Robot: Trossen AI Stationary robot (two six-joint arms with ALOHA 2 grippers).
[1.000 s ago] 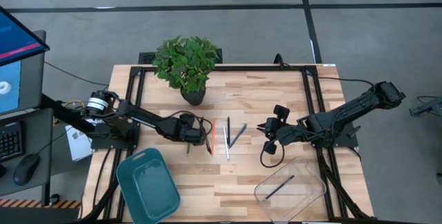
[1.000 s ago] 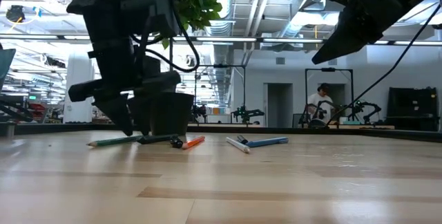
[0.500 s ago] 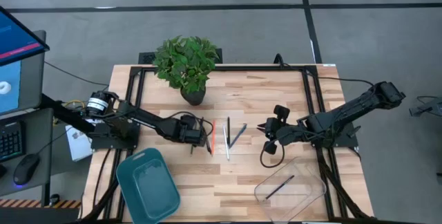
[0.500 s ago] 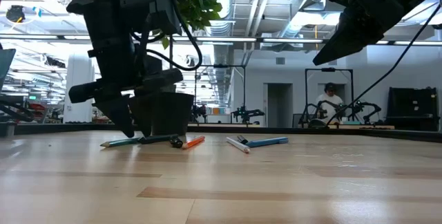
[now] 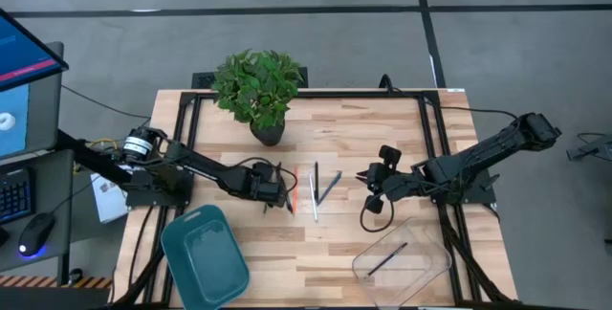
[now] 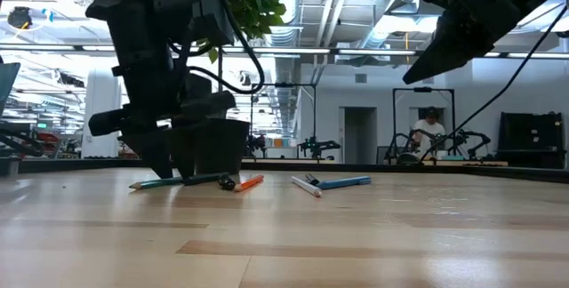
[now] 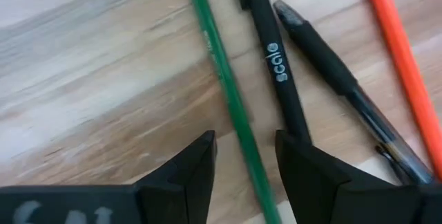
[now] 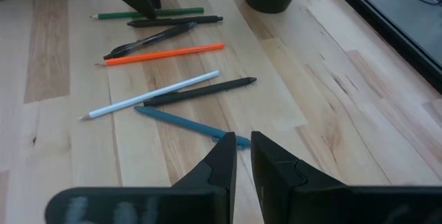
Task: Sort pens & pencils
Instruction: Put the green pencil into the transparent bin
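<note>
Left wrist view shows the left tool (image 7: 245, 156) low over the desk (image 7: 83, 79) with its fingers parted and straddling the green pencil (image 7: 228, 92), nothing gripped yet; that stance suits closing across the thin shaft. Just beside the pencil lie a black pen (image 7: 276, 65) with white lettering, a second dark pen (image 7: 345, 92) and the orange pencil (image 7: 400, 51), close enough that a finger could nudge them (a likely snag). Seen from the right wrist, the right tool (image 8: 243, 156) hangs above the desk's right half, fingers nearly together and holding nothing, apparently waiting; ahead of it lie a white pencil (image 8: 148, 95), another black pen (image 8: 200, 90) and a blue pen (image 8: 183, 123). From above, the teal bin (image 5: 204, 257) sits at the front left and a clear bin (image 5: 402, 260) at the front right already holds one dark pen (image 5: 386, 258), so sorting looks barely begun.
</note>
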